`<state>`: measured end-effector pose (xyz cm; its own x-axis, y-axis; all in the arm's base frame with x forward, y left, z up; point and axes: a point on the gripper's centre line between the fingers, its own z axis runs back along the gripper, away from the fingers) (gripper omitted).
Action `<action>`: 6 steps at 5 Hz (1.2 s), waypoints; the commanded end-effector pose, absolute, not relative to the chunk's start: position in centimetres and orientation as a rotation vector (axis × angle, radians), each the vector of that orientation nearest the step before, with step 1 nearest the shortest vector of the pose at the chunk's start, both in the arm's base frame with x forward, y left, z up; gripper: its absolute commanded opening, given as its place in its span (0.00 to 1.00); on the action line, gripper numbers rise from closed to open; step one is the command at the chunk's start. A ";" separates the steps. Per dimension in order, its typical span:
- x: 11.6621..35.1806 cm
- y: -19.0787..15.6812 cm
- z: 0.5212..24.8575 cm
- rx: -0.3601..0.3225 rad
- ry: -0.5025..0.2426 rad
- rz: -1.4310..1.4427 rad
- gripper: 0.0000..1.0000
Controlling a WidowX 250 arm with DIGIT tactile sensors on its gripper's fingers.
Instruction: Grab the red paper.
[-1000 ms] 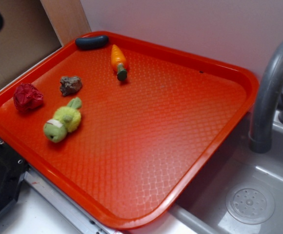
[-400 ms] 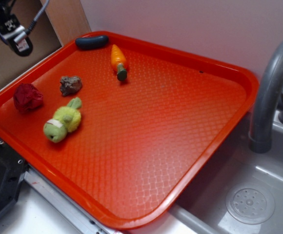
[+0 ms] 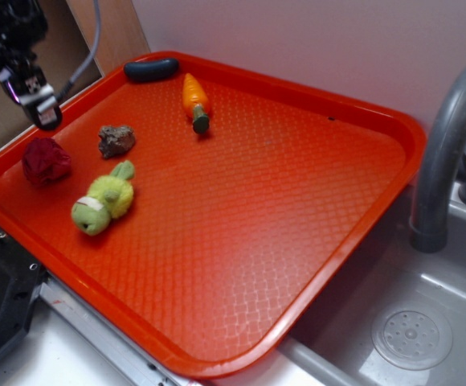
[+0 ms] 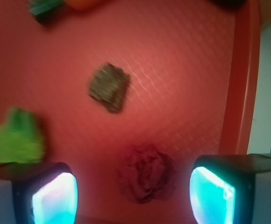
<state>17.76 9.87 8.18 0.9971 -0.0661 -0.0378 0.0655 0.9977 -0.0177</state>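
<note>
Overhead, the pincer [image 3: 40,108] hangs above the left end of the orange-red tray [image 3: 297,185], its fingers spread wide apart and holding nothing, which suits an approach from above. The red paper [image 3: 46,161], a crumpled dark crimson ball, lies on the tray floor near the left rim, just below the pincer in the exterior view. In the wrist view the paper [image 4: 146,173] sits between the two glowing fingertips [image 4: 212,195], somewhat nearer the right one, so the opening already brackets it and a straight descent looks like the sensible step. The brown rock [image 3: 116,140] lies just beside the paper but apart from it, and the green plush toy [image 3: 102,201] is near on the other side; both seem to be outside the finger span. A toy carrot [image 3: 194,100] and a dark object [image 3: 151,70] rest well away toward the far rim.
</note>
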 end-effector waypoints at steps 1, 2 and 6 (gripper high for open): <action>17.5 11.3 5.3 0.053 0.110 -0.090 1.00; 16.7 10.9 4.0 0.032 0.147 -0.119 1.00; 16.5 10.8 4.8 0.051 0.127 -0.090 0.00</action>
<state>16.00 10.15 3.83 0.9825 -0.0732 -0.1715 0.0770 0.9969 0.0154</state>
